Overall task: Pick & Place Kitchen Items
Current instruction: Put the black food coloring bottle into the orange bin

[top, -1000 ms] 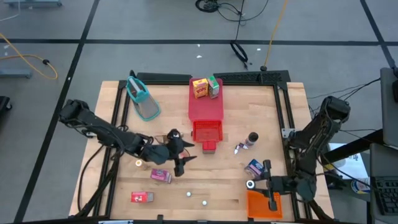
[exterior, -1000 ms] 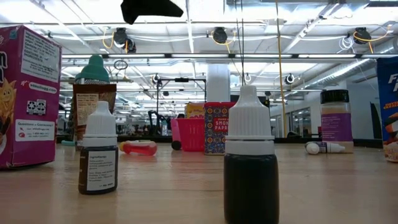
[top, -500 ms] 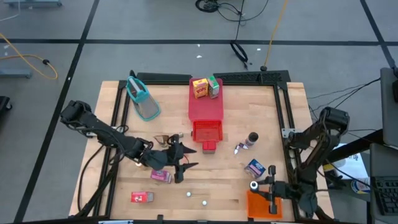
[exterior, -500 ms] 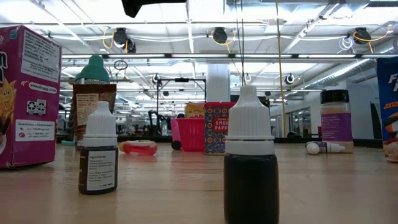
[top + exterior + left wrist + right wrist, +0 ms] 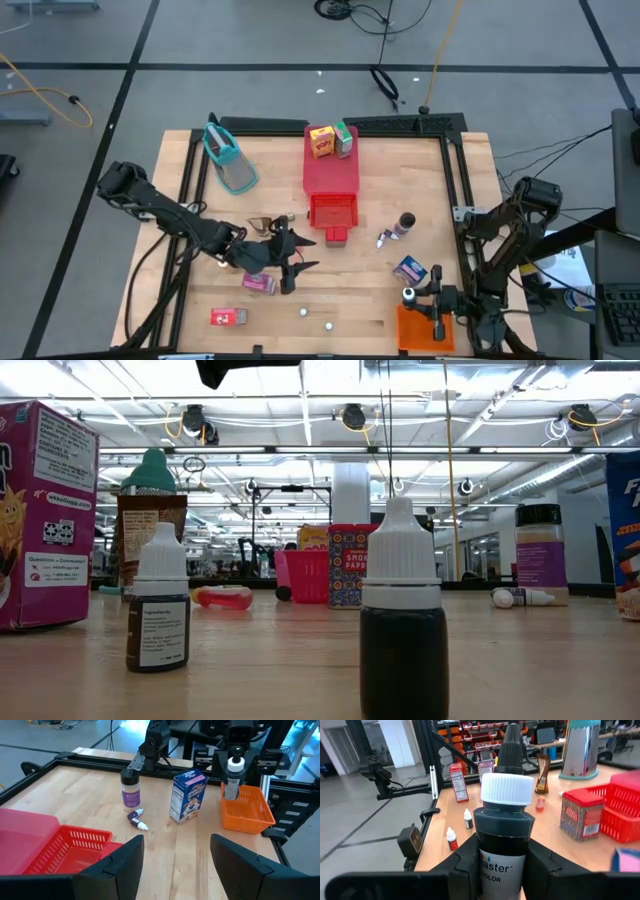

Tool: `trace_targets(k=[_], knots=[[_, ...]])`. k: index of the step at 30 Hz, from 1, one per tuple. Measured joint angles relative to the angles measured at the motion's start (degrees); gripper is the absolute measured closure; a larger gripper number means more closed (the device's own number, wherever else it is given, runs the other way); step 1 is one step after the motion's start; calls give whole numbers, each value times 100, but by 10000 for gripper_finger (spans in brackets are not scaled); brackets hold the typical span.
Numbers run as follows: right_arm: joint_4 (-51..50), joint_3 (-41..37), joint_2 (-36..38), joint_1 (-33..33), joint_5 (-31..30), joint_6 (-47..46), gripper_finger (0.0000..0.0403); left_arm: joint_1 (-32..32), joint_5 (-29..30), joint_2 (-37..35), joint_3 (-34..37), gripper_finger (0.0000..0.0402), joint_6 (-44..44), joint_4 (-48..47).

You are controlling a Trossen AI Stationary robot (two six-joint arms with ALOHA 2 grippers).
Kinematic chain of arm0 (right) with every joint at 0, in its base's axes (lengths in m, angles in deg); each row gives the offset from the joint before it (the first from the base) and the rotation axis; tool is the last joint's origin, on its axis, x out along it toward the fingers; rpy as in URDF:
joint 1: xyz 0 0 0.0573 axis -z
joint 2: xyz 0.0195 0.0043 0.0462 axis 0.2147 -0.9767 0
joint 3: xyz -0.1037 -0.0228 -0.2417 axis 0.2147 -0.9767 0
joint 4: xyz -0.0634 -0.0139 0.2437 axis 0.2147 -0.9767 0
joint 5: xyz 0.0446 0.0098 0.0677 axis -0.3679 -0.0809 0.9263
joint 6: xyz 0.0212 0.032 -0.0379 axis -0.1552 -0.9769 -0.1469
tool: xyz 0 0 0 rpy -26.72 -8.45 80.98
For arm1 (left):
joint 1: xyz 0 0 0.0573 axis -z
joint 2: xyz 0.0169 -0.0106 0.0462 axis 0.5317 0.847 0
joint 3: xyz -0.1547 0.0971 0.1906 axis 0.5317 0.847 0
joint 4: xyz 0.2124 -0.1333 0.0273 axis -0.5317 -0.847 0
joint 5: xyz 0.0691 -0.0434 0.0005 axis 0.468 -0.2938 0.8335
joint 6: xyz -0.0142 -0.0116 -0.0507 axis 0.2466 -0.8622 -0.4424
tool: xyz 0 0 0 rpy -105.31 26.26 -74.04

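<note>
The right pincer (image 5: 502, 865) is closed on a small dark dropper bottle (image 5: 504, 827) with a white cap, holding it upright by the body, and in the high view it hangs at the near right corner of the surface (image 5: 420, 190), over the edge of the orange bin (image 5: 418, 328). The main risk is the release: the grip sits low on a smooth round bottle, so it may slip or tilt in the pads, and if the pincer opens while the bottle is over the bin's rim rather than inside, the bottle may tip out and roll off the surface, which ends just beside the bin. The blue cereal box (image 5: 408, 268) stands near the bin, so a wide swing of the arm may knock it over. The left pincer (image 5: 291, 262) stands open and empty near the middle of the surface, above a pink carton (image 5: 259, 283), with the red trays (image 5: 331, 170) just beyond it; if it drops carelessly it may push the carton aside or clip the low red basket (image 5: 67, 851) in front of it. Two more small bottles (image 5: 304, 312) stand near the front edge and are easy to topple.
</note>
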Motion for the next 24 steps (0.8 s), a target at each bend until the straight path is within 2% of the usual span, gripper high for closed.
trace_targets(k=[4,9,16,24], knots=[[-11,-158,0,-35,109,-421,312,0,0,0,0,174,0,-2],[2,-168,0,-37,620,-495,312,0,0,0,0,174,81,-4],[-329,-171,-38,-37,784,-918,312,0,-2,-2,0,174,104,-2],[-87,-171,-422,5,1090,-1220,312,0,0,-2,0,174,102,18]])
